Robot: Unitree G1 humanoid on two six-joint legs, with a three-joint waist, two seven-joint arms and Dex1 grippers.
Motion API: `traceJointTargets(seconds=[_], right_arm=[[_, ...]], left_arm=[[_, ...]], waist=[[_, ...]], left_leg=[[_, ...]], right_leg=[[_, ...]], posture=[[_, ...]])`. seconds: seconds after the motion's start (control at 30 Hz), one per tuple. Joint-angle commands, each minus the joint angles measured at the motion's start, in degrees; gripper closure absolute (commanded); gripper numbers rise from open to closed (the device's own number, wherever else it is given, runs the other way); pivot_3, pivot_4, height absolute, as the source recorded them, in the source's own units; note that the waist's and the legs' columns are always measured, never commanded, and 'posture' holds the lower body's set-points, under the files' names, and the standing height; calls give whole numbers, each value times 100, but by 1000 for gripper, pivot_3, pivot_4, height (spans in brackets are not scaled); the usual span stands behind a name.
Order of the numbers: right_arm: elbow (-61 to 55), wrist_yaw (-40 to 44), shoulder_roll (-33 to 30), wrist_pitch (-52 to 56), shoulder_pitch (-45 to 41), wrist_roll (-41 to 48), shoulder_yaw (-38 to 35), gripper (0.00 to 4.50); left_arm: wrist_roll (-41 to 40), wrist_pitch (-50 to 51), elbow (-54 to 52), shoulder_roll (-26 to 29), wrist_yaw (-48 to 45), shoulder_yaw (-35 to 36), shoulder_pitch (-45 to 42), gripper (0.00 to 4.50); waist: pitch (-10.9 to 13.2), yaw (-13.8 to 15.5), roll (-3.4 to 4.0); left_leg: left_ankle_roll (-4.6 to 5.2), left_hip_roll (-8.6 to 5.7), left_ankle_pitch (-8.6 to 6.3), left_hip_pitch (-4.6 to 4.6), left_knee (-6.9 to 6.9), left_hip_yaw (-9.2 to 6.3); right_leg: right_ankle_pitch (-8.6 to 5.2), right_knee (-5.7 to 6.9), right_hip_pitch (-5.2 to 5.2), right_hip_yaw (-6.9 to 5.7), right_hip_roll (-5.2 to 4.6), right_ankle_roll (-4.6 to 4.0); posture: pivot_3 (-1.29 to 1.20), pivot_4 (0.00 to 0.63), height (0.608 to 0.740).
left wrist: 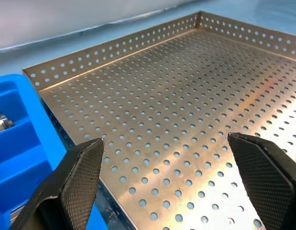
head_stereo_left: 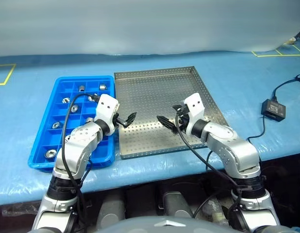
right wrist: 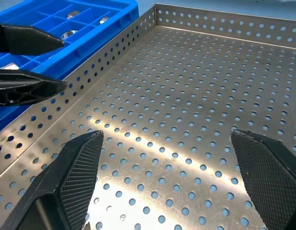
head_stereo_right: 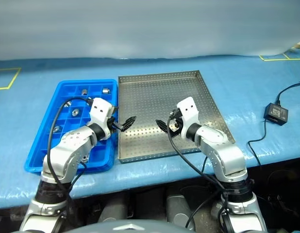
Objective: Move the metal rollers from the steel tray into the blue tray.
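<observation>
The steel tray lies in the middle of the blue-covered table, and the perforated floor I can see is bare. To its left, touching it, sits the blue tray, with several metal rollers resting singly in its compartments. My left gripper hangs open over the steel tray's near left edge, by the blue tray's wall, with nothing between its fingers. My right gripper hangs open over the steel tray's near middle, facing the left one, and is also empty. In the right wrist view the left gripper hovers above the steel tray's rim.
A black adapter box with its cable lies on the table at the far right. Yellow tape marks run at the back corners. The table's front edge is just behind both arms.
</observation>
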Motion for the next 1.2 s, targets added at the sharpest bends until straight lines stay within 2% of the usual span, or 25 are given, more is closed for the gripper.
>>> traceJointTargets(seconds=[0.03, 0.33, 1.2], right_arm=[[-300, -91, -39, -154, 43, 31, -243, 27], [-240, -146, 69, -250, -4, 25, -130, 27], [-27, -36, 17, -424, -162, -105, 61, 27]], left_arm=[[63, 20, -116, 45, -12, -63, -119, 0], [87, 90, -345, 216, -53, -140, -85, 0], [239, 223, -740, 247, 38, -172, 229, 0]], waist=[[0, -40, 0], [0, -138, 0], [0, -13, 0]], left_leg=[[0, 0, 0, 0, 1, 0], [0, 1, 0, 6, 1, -5], [0, 0, 0, 3, 5, -7]], right_leg=[[0, 0, 0, 2, 0, 1], [1, 7, -2, 6, 1, 2], [3, 7, -1, 9, 0, 4]], posture=[[-149, 150, 740], [-121, 150, 740], [-61, 150, 740]])
